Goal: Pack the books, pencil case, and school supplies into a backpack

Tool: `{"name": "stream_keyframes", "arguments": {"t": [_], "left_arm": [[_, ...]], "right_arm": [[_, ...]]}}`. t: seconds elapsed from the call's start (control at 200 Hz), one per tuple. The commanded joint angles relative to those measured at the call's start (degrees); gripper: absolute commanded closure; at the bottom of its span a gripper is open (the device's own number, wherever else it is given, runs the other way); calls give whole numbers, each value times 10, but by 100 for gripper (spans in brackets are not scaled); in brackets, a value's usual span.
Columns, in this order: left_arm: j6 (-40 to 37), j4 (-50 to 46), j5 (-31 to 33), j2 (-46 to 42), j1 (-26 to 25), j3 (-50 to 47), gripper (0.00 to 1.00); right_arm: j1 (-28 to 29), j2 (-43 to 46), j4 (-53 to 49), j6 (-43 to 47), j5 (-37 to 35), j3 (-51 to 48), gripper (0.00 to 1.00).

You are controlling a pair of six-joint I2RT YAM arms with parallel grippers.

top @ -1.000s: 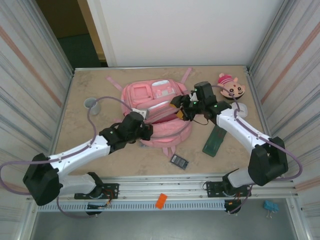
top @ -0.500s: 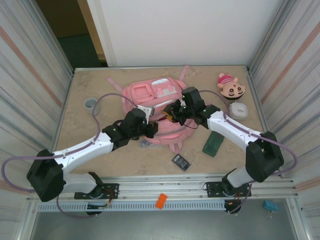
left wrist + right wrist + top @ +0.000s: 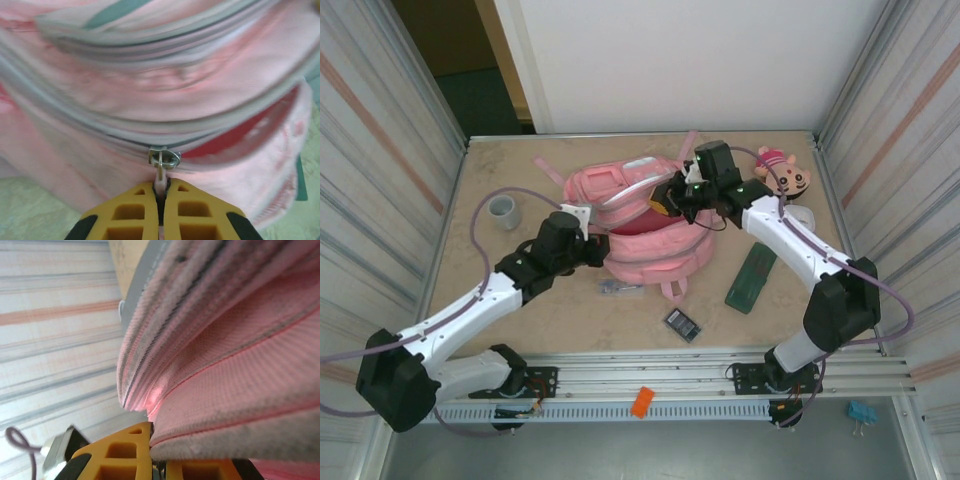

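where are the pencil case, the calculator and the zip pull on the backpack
pencil case (image 3: 751,277), top external view, middle of its dark green lid
calculator (image 3: 680,323), top external view, centre of its dark keypad face
zip pull (image 3: 165,158), left wrist view, on its metal ring

- Table (image 3: 510,165): beige mottled top, carrying everything below.
- Backpack (image 3: 655,250): pink, lying between my left gripper (image 3: 598,245) and my right gripper (image 3: 668,203).
- Grey cup (image 3: 503,211): upright, well left of my left gripper.
- Silvery-blue item (image 3: 620,288): flat, just nearside of my left gripper.
- Pencil case (image 3: 752,278): dark green, right and nearside of my right gripper.
- Calculator (image 3: 680,322): nearside of both grippers.
- Doll head (image 3: 783,172): right of my right gripper.
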State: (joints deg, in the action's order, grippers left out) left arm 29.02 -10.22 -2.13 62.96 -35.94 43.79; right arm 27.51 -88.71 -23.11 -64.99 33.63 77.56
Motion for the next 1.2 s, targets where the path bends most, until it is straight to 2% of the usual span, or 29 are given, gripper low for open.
{"name": "stream_keyframes", "arguments": {"t": [0.0, 0.145, 0.386, 0.616, 0.877, 0.982, 1.193], "left_arm": [[-22, -5, -1, -10, 42, -12, 100], [-53, -2, -22, 9, 87, -5, 100], [-68, 4, -32, 66, 151, 22, 100], [-92, 4, -49, 147, 158, 69, 100], [-91, 55, -25, 224, 189, 106, 99], [-94, 61, -36, 254, 203, 142, 90], [-109, -11, -73, 245, 204, 259, 59]], "right_arm": [[-33, 7, -47, 75, 81, 54, 100], [-57, -1, -84, 109, 102, 89, 100], [-70, -14, -86, 111, 123, 118, 100], [-74, -15, -98, 113, 147, 132, 100], [-79, -25, -61, 88, 156, 132, 100], [-76, -27, -44, 67, 118, 129, 100], [-51, -28, 108, -41, 3, 68, 100]]}}
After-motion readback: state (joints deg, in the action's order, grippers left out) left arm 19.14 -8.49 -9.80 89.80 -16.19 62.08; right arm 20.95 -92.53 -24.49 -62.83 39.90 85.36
